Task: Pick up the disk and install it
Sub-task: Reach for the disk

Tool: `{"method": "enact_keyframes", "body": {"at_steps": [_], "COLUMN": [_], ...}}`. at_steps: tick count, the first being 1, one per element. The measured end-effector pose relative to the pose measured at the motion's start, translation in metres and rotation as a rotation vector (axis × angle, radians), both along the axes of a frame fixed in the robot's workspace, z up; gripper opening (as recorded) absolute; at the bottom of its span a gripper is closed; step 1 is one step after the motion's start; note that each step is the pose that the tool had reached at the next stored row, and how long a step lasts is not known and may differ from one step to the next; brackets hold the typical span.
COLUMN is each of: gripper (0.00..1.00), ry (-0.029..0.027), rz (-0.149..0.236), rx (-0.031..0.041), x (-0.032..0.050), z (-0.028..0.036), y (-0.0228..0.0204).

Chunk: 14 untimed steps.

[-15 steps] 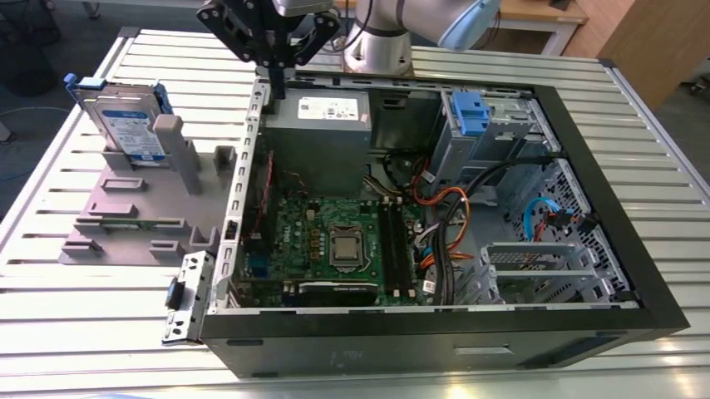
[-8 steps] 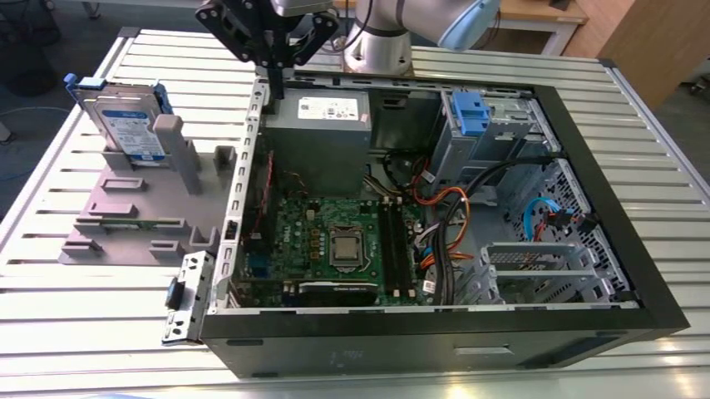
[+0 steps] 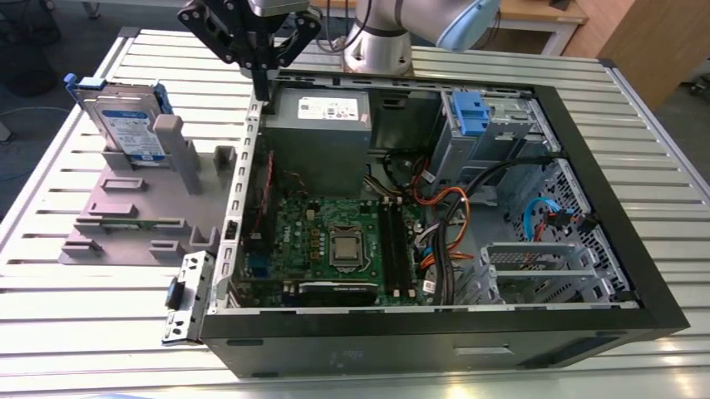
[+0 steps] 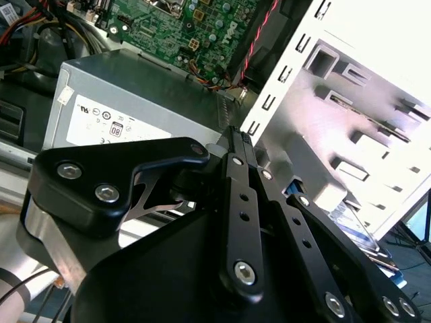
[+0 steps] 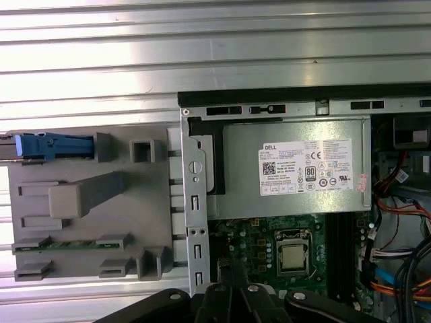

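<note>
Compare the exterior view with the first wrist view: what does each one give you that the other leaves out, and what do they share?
Exterior view: the disk with its labelled face showing, upright in the grey stand, plus the drive bay with a blue latch. First wrist view: a straight-down look, with the disk edge-on as a blue strip. Shared: the stand, power supply, processor and the shut hand at the case wall by the stand.

A printed white label (image 5: 306, 168) sits on the power supply (image 5: 236, 168), another on the disk (image 3: 125, 125).
</note>
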State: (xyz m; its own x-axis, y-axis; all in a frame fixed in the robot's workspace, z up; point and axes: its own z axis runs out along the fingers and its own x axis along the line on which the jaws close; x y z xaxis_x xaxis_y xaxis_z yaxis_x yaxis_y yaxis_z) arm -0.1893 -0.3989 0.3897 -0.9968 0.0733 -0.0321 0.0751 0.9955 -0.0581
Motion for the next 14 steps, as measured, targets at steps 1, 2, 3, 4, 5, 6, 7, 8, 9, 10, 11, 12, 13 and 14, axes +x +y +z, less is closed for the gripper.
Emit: {"method": "enact_keyframes", "body": {"at_steps": [1, 2, 3, 4, 5, 6, 7, 8, 9, 10, 11, 12, 13, 14], "gripper": [0.11, 0.11, 0.11, 0.11, 0.11, 0.11, 0.11, 0.11, 0.11, 0.11, 0.11, 0.11, 0.11, 0.11], "ry": [0.0, 0.0, 0.0, 0.0, 0.0, 0.0, 0.0, 0.0, 0.0, 0.0, 0.0, 0.0, 0.0, 0.0], "rz": [0.0, 0.0, 0.0, 0.0, 0.0, 0.0, 0.0, 0.0, 0.0, 0.0, 0.0, 0.0, 0.0, 0.0], "rx": [-0.0001, -0.0003, -0.0004, -0.0005, -0.0007, -0.0008, -0.0099, -0.0179, -0.0181, -0.0182, -0.0183, -0.0185, -0.0246, -0.03], "x": [-0.0001, -0.0002, -0.0003, -0.0005, -0.0007, -0.0008, -0.0071, -0.0127, -0.0127, -0.0128, -0.0129, -0.013, -0.0167, -0.0186], "z": [0.0, 0.0, 0.0, -0.0001, -0.0001, -0.0001, -0.001, -0.0023, -0.0023, -0.0023, -0.0023, -0.0023, -0.0033, -0.0055], "y": [0.0, 0.0, 0.0, 0.0, 0.0, 0.0, 0.0, 0.0, 0.0, 0.0, 0.0, 0.0, 0.0, 0.0]}}
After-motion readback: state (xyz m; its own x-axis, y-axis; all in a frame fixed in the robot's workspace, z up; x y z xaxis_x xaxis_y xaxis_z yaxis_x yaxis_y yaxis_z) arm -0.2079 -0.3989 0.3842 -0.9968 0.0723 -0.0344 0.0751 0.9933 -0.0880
